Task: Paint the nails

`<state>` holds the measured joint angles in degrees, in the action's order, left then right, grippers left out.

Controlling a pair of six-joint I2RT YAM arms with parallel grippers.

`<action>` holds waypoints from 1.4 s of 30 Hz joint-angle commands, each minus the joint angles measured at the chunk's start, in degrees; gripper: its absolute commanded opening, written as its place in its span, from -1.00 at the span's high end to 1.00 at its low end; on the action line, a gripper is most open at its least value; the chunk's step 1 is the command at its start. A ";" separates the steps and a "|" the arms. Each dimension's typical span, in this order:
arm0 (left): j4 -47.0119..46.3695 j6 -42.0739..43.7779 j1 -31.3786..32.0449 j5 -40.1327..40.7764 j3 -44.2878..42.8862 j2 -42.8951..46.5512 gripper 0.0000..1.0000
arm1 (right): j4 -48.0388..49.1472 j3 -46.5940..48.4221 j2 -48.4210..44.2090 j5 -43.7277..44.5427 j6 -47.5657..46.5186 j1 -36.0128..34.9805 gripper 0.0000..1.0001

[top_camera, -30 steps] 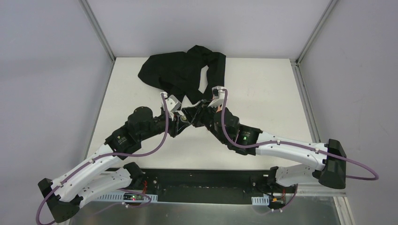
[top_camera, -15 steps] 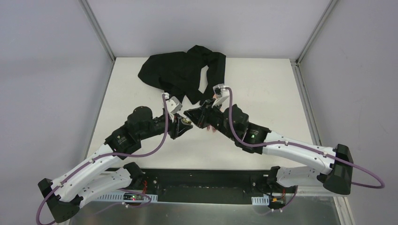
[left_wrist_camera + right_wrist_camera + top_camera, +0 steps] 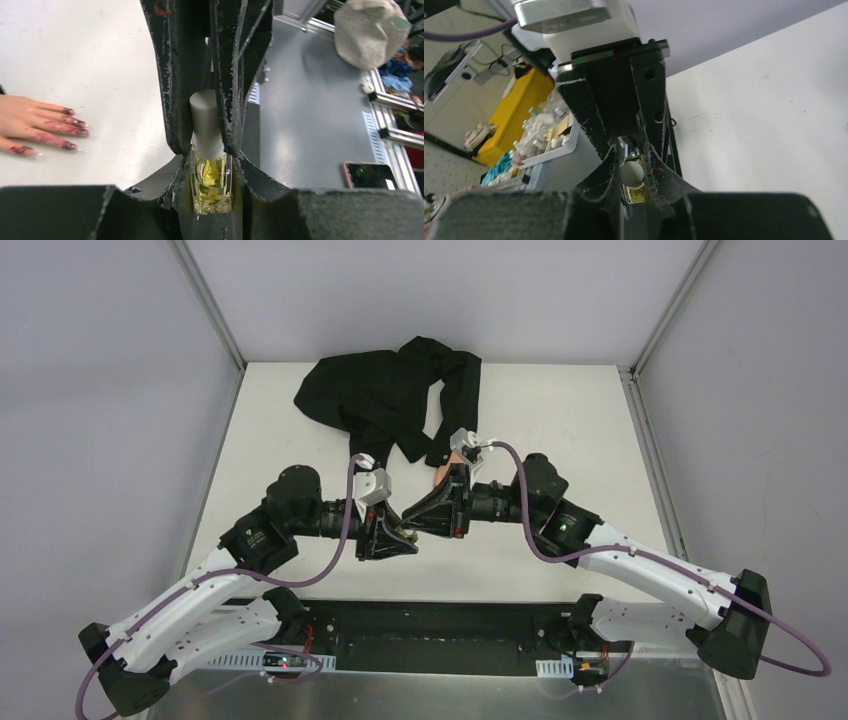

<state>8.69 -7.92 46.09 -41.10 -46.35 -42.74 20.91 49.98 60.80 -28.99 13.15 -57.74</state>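
Left wrist view: my left gripper [image 3: 211,167] clamps bottle [image 3: 212,192]; right gripper [image 3: 630,162] pinches cap [image 3: 205,117]. On tabletop [image 3: 75,60], well apart: nails [image 3: 81,133]. Step, I judge: uncapping. Next needs: twist, lift brush out.

Left claw [image 3: 211,167] gripping yellowish polish bottle [image 3: 211,189], right claw [image 3: 205,144] closed on its grey cap [image 3: 204,117], red-smeared nails [image 3: 70,133] at left

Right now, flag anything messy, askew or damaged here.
Dark red polish is smeared along the mannequin hand's fingers, well past the nails, staining the pale skin. The black cloth lies crumpled at the table's far edge. Nothing looks spilled.
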 commanded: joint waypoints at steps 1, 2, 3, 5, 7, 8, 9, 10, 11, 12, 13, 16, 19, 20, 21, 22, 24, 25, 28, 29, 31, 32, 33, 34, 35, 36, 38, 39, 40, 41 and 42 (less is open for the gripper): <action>-4.02 1.56 0.77 -6.13 -1.74 -0.32 1.00 | 7.66 0.03 -0.68 -13.26 0.67 -0.80 1.00; -4.11 1.44 0.79 -5.76 -1.73 -0.40 1.00 | 7.66 0.03 -0.75 -12.25 0.82 -0.72 0.90; -4.12 1.36 0.82 -5.42 -1.72 -0.48 1.00 | 7.67 -0.10 -0.81 -11.11 0.94 -0.75 0.61; -4.12 1.46 0.82 -4.04 -1.53 -0.36 1.00 | 7.70 -0.59 -1.26 -7.16 1.43 -0.78 0.00; -4.08 1.87 0.76 -1.80 -1.18 0.21 1.00 | 8.40 -1.93 -2.65 -0.51 1.95 -0.73 -0.37; -4.05 2.21 0.78 -0.15 -0.93 0.59 1.00 | 8.94 -3.04 -3.63 1.85 1.95 -0.79 -0.47; -4.03 2.55 0.76 1.63 -0.63 1.02 1.00 | 9.41 -4.05 -4.56 4.81 2.16 -0.80 -0.54; -4.03 3.13 0.78 3.34 -0.33 1.52 1.00 | 9.49 -4.73 -5.56 8.26 2.63 -0.73 -0.57; -4.03 3.41 0.82 4.81 0.02 2.00 1.00 | 9.34 -5.42 -6.45 11.80 3.12 -0.75 -0.61; -4.07 3.59 0.79 6.08 0.23 2.42 1.00 | 9.11 -6.10 -7.38 15.09 3.45 -0.77 -0.62; -4.04 3.72 0.84 7.43 0.35 2.82 1.00 | 9.07 -6.80 -8.30 17.96 3.80 -0.72 -0.63; -4.04 3.57 0.79 12.91 0.87 3.74 1.00 | 10.26 -9.32 -11.03 25.92 5.76 -0.78 -0.63; -3.86 2.65 0.84 21.47 1.32 4.02 1.00 | 14.45 -12.37 -13.03 31.03 8.82 -0.78 -0.62; -3.48 2.42 0.84 24.17 1.34 3.99 1.00 | 15.07 -12.82 -13.13 32.46 10.24 -0.74 -0.60; -2.96 2.24 0.78 26.60 1.23 3.93 1.00 | 15.30 -12.95 -13.02 33.56 11.51 -0.75 -0.58; -2.56 1.98 0.80 28.55 1.18 3.81 1.00 | 15.24 -12.85 -12.73 34.47 12.83 -0.81 -0.55; -2.23 1.64 0.83 30.88 1.25 3.78 1.00 | 14.80 -11.95 -11.34 35.27 14.46 -1.37 -0.45; -2.20 1.60 0.82 31.30 1.26 3.80 1.00 | 14.35 -11.28 -10.33 35.78 14.81 -1.93 -0.42; -2.12 1.41 0.80 31.50 1.22 3.67 1.00 | 13.11 -8.37 -6.54 37.73 14.79 -4.17 -0.33; -2.11 1.36 0.79 31.50 1.19 3.58 1.00 | 13.03 -7.43 -5.27 38.28 14.60 -5.09 -0.28; -2.01 1.35 0.85 31.57 1.17 3.48 1.00 | 13.10 -5.92 -2.88 39.18 14.05 -6.53 -0.18; -2.04 1.31 0.85 31.59 1.17 3.41 1.00 | 13.11 -5.13 -1.89 39.47 13.74 -7.19 -0.14; -1.99 1.28 0.82 31.53 1.17 3.43 1.00 | 13.18 -4.47 -0.59 39.64 13.43 -7.73 -0.09; -1.93 1.27 0.82 31.47 1.11 3.34 1.00 | 13.24 -3.84 0.20 39.65 13.21 -8.22 -0.05; -1.93 1.29 0.85 31.44 1.09 3.36 1.00 | 13.34 -3.34 0.77 39.67 12.96 -8.53 -0.02; -1.90 1.26 0.80 31.43 1.08 3.26 1.00 | 13.42 -2.80 1.29 39.75 12.77 -8.92 0.01; -1.83 1.17 0.78 31.47 1.08 3.19 1.00 | 13.46 -2.17 2.19 40.04 12.42 -9.46 0.06; -1.83 1.16 0.83 31.39 1.02 3.20 1.00 | 13.42 -1.90 2.56 40.22 12.28 -9.66 0.07; -1.83 1.12 0.77 31.29 1.00 3.17 1.00 | 13.33 -1.59 2.88 40.38 12.11 -9.81 0.09; -1.83 1.11 0.77 31.29 1.00 3.18 1.00 | 13.22 -1.43 3.12 40.41 11.99 -9.97 0.09; -1.82 1.15 0.76 31.28 1.00 3.17 1.00 | 13.06 -1.19 3.32 40.48 11.95 -10.09 0.10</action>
<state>8.49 -6.09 46.52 -11.16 -45.06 -39.75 31.44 45.39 63.53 9.69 26.26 -67.16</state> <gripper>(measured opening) 0.262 0.457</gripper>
